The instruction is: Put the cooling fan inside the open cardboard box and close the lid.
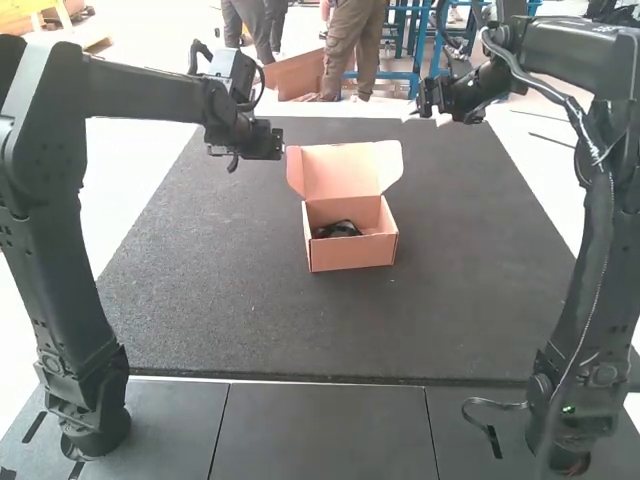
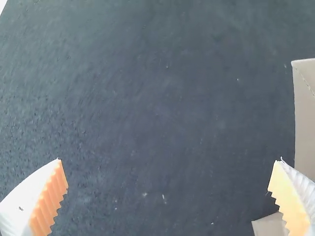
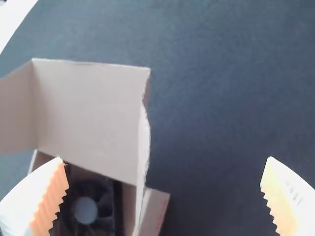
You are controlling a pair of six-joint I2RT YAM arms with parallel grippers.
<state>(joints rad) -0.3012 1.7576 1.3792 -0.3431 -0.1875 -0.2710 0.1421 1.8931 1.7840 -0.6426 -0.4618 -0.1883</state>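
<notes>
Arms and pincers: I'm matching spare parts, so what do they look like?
The left arm and right arm are matte black with rounded joints. A loose grey cable runs along the right one. The left pincer and right pincer have white ribbed fingers with orange toothed pads.
</notes>
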